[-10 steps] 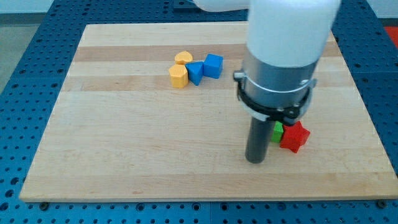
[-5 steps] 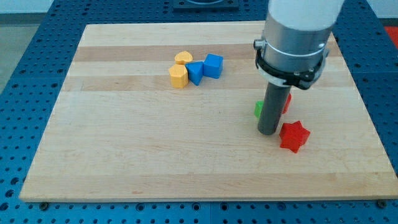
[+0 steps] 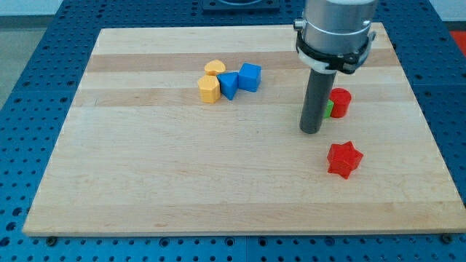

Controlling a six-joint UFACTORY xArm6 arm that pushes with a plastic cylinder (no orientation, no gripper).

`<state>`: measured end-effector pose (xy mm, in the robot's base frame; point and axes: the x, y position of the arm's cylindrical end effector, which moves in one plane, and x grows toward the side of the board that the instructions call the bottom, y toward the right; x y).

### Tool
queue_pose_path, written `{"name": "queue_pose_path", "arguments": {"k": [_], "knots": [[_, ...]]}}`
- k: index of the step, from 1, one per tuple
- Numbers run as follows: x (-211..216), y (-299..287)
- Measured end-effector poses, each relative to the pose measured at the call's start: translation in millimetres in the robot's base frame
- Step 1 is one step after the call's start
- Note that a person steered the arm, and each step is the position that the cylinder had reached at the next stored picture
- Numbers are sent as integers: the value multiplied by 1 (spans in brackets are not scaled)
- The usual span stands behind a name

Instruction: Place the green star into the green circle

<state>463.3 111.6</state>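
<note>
My tip (image 3: 312, 131) rests on the board right of centre. Just behind it, at its right, a small sliver of a green block (image 3: 328, 109) shows; the rod hides most of it, so I cannot make out its shape. It touches a red cylinder-like block (image 3: 339, 102) on its right. A red star (image 3: 344, 159) lies below and to the right of my tip, apart from it. No other green block shows anywhere on the board.
A cluster at the upper middle holds a yellow heart-like block (image 3: 214, 68), a yellow hexagon-like block (image 3: 209, 89), a blue block (image 3: 228, 85) and a blue cube (image 3: 250, 76). The wooden board (image 3: 145, 175) lies on a blue perforated table.
My tip has moved toward the view's top, from left of the red star to beside the red cylinder. The green block has gone up with it. The red star stayed put.
</note>
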Motion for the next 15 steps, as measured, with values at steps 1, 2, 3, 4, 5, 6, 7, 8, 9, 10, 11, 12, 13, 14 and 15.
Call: {"name": "queue_pose_path", "arguments": {"k": [1, 2, 3, 4, 5, 6, 7, 8, 9, 10, 11, 12, 13, 14, 15], "knots": [[3, 18], [-10, 22], [-30, 11], [-41, -7], [-41, -27], [-44, -33], [-56, -25], [-75, -7], [-97, 13], [-118, 28], [-130, 24], [-138, 12], [-149, 11], [-156, 21], [-172, 28]]}}
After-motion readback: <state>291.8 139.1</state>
